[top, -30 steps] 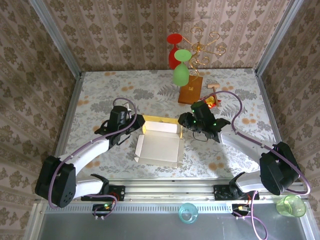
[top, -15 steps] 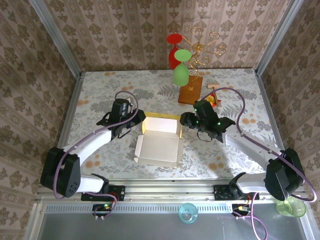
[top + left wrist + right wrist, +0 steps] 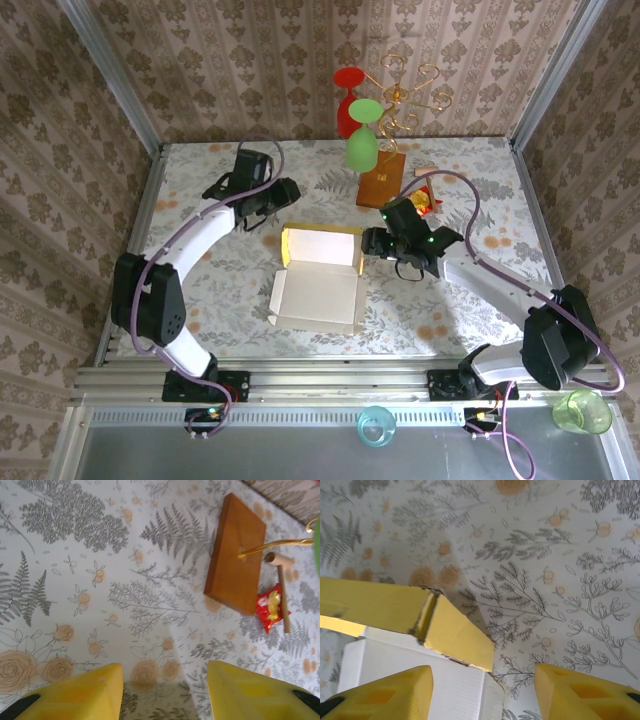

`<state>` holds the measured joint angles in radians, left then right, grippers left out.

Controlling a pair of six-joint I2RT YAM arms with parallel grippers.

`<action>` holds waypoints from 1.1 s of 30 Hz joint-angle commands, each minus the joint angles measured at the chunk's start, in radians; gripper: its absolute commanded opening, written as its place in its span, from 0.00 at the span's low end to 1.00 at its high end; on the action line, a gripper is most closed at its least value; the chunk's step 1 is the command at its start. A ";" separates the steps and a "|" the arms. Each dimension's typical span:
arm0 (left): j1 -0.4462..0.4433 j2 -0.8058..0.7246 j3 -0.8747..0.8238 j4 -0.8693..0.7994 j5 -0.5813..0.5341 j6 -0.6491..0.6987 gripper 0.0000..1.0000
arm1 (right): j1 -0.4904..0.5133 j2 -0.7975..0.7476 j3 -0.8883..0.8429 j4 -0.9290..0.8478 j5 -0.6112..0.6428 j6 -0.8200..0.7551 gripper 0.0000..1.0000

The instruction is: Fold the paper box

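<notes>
Covering the table (image 3: 200,290) is a pale cloth printed with grey ferns and small orange flowers, lying flat right out to the metal rail along the near edge. Brown damask wallpaper lines the three walls around it, with bare metal posts standing in the far corners.

The paper box (image 3: 318,275) sits near the middle of the table, white inner side up. Its far wall stands raised and shows yellow, and its near flap lies flat on the cloth.

The left end effector (image 3: 164,675) hangs over bare cloth to the far left of the box, its yellow fingers spread and pinching nothing. The right end effector (image 3: 482,672) is at the box's right end, fingers likewise spread. A yellow corner of the box lies just ahead of the gap between them, and nothing is gripped.

Further back stands a brown wooden block (image 3: 235,555) bearing a gold wire stand (image 3: 410,85) with a red glass (image 3: 348,95) and a green glass (image 3: 362,145) hanging from it. A small red packet (image 3: 270,605) lies just beside the block. On the grey ledge below the rail rest a teal cup (image 3: 376,427) and a green cup (image 3: 582,410).
</notes>
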<state>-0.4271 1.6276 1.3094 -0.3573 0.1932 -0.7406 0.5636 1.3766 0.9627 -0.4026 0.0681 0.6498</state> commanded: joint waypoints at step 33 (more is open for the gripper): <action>0.038 -0.574 -0.312 -0.369 -0.105 -0.170 0.44 | 0.022 0.286 0.216 -0.225 0.104 0.372 0.00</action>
<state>-0.3965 1.0832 0.9775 -0.6273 0.1158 -0.8406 0.6270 1.6676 1.1492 -0.5247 0.2169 0.8555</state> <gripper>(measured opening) 0.444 0.046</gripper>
